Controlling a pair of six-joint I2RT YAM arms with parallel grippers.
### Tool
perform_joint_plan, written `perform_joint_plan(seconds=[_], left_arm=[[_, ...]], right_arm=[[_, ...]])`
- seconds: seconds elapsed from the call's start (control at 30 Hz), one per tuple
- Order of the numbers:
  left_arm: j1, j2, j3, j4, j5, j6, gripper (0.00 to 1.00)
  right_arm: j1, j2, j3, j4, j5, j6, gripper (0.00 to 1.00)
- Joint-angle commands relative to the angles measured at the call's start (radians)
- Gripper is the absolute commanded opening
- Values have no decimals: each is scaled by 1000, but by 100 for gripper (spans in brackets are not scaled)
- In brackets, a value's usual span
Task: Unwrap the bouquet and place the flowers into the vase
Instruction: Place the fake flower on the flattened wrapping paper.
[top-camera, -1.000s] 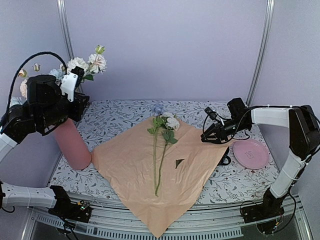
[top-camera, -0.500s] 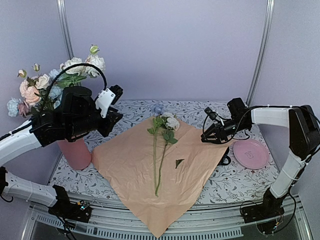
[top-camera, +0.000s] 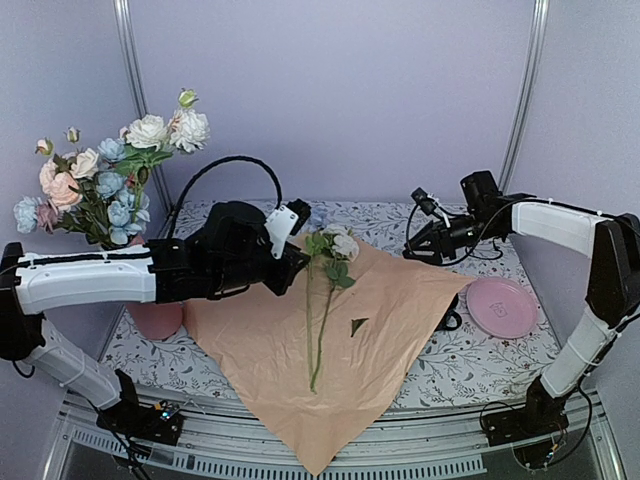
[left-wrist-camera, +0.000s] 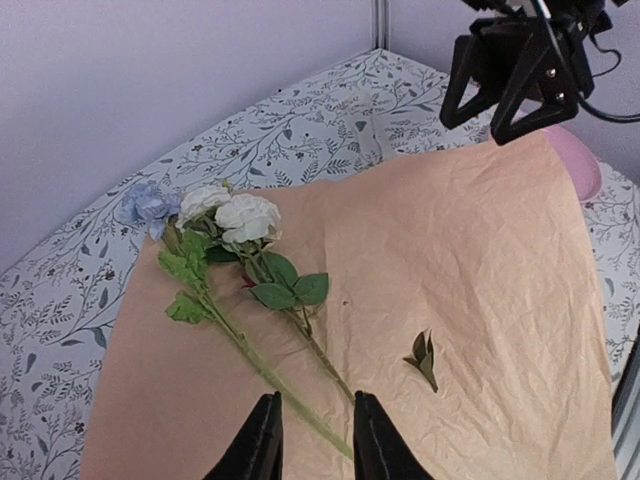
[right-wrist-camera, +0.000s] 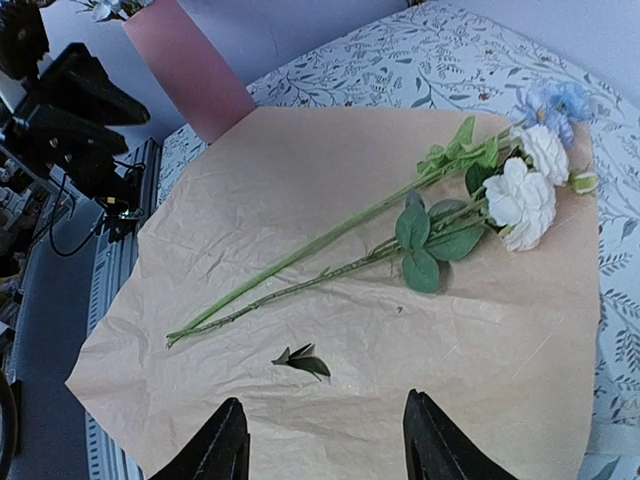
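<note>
- Where things stand: most of the flowers (top-camera: 100, 185) are already in the vase (top-camera: 157, 320) at the left edge of the top view, and the vase is half hidden behind the left arm. Two stems (left-wrist-camera: 275, 295) lie side by side in the middle of the opened paper (top-camera: 390, 350), heads toward the top of the frame.
- The left gripper (left-wrist-camera: 315, 440) hangs over the lower ends of those stems. Its fingers are a narrow gap apart with nothing between them. With the stems lying that close together, I'd bet it grabs only one, or pinches both badly and loses one on the way over.
- The stems lie flat on crinkly paper. If the fingers come down too deep they'll likely catch the sheet as well. Then the whole wrap lifts or drags and the other stem rolls away.
- The right gripper (right-wrist-camera: 325, 445) is partly open and empty, up at the right of the top view near the paper's corner. If it goes for the same stems, the two arms could bump over the middle.
- The vase looks pretty crowded. Swinging the left arm back could clip it, and poking another stem in could shove out blooms that are already seated.
- There's also a small loose leaf (top-camera: 358, 325) on the paper. It's easy to mistake for a target, and a grab at it would be wasted.
</note>
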Motion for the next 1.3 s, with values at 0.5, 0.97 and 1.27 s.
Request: perform_joint_plan(seconds=[0.5,0.97,1.27], left_arm=[[-5,501,252,70,44,-469,30],[52,706,510,-218,131,-459,36],[67,743,567,-283,135,-503,36]], right_arm=[[0,-130,-168,311,150,178,54],[-30,-118,-195,312,91,105,55],[-30,-111,-190,293,56,92,55]])
